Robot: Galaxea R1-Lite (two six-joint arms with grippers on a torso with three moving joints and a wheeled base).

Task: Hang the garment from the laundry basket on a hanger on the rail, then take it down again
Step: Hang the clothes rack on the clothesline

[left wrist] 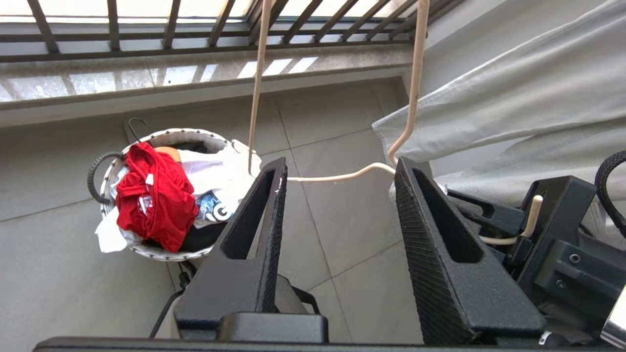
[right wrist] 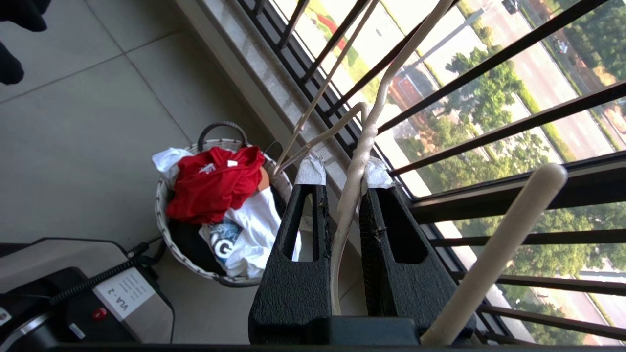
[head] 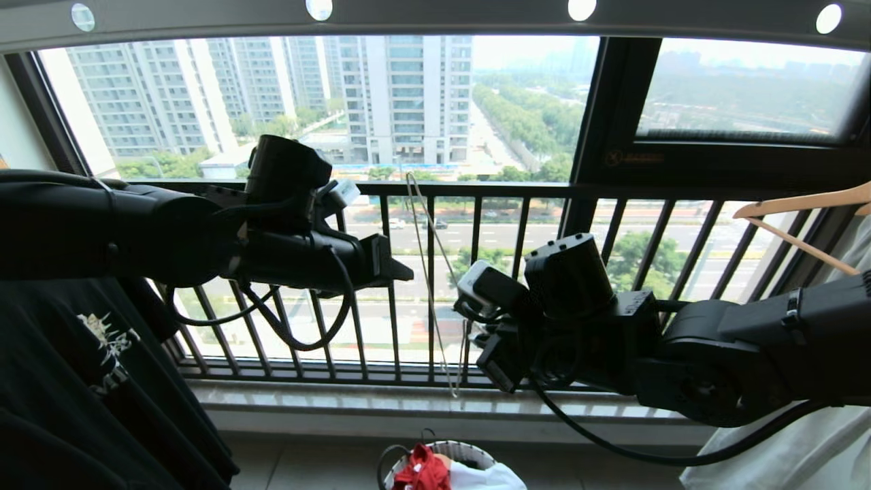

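Note:
The red garment (head: 422,471) lies crumpled on top of other clothes in the laundry basket (head: 469,449) on the floor below the window; it also shows as the garment (left wrist: 156,195) and the garment (right wrist: 210,183). My right gripper (right wrist: 342,173) is shut on the twisted neck of the thin white hanger (right wrist: 364,142), which it holds in front of the window bars. The hanger (head: 416,218) is well below the grey holed rail (head: 435,19). My left gripper (left wrist: 340,166) stands open, with a bend of the hanger (left wrist: 342,175) running just beyond its fingertips.
A black printed T-shirt (head: 81,381) hangs at the left. A wooden hanger (head: 803,211) carries a pale grey garment (head: 782,442) at the right. The dark window railing (head: 517,190) and a stone sill (head: 408,408) lie straight ahead. Part of my base (right wrist: 98,303) stands beside the basket.

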